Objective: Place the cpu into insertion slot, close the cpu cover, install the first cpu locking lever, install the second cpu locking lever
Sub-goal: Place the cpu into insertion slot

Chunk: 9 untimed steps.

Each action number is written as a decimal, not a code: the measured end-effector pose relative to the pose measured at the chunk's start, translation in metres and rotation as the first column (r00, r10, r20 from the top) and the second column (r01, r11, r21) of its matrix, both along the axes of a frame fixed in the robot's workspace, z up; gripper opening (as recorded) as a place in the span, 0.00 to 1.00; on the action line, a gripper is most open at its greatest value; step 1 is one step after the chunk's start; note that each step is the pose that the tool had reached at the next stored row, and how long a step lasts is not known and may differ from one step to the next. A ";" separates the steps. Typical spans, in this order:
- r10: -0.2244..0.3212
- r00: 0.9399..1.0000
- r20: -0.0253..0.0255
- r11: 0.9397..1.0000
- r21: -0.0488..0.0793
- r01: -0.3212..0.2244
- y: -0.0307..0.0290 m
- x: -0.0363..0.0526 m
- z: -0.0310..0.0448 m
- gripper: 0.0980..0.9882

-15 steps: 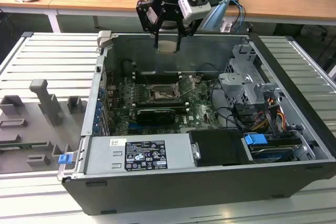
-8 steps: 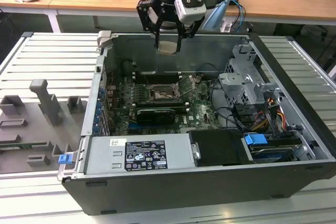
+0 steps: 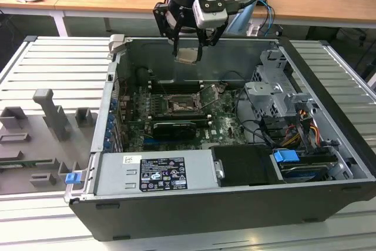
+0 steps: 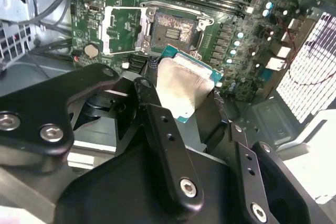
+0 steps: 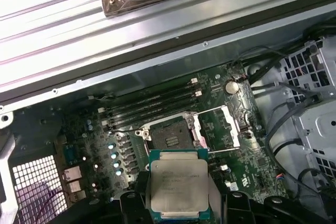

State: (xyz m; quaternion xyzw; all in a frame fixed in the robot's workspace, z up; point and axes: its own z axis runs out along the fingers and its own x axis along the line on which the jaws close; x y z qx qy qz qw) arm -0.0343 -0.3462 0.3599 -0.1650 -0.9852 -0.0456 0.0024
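My gripper hangs above the open computer case, shut on the cpu, a flat square chip with a pale metal face. In both wrist views the cpu sits between the black fingers, edges gripped. Below it on the green motherboard lies the insertion slot, bare and dark. The cpu cover is swung open beside the slot. The chip is well above the slot, not touching it.
Long black memory slots run along one side of the socket. A grey drive cage with cables fills the case at the exterior view's right. A power supply lines the near wall. Grey fixtures stand on the ribbed table outside the case.
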 end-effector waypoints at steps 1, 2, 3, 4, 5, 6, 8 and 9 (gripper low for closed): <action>-0.019 1.000 0.000 1.000 0.000 0.019 0.0000 0.0000 -0.0001 0.48; -0.034 0.999 0.000 0.999 0.000 0.034 0.0000 0.0000 -0.0002 0.48; -0.046 0.999 0.000 0.999 0.000 0.046 0.0000 0.0000 -0.0003 0.48; -0.061 0.998 0.000 0.998 0.000 0.061 0.0000 0.0000 -0.0004 0.48; -0.075 0.997 0.000 0.997 0.000 0.075 0.0000 0.0000 -0.0004 0.48; -0.088 0.996 0.000 0.996 0.000 0.088 0.0000 0.0000 -0.0005 0.48; -0.113 0.994 0.000 0.994 0.000 0.113 0.0000 0.0000 -0.0007 0.48; -0.124 0.992 0.000 0.992 0.000 0.124 0.0000 0.0000 -0.0008 0.48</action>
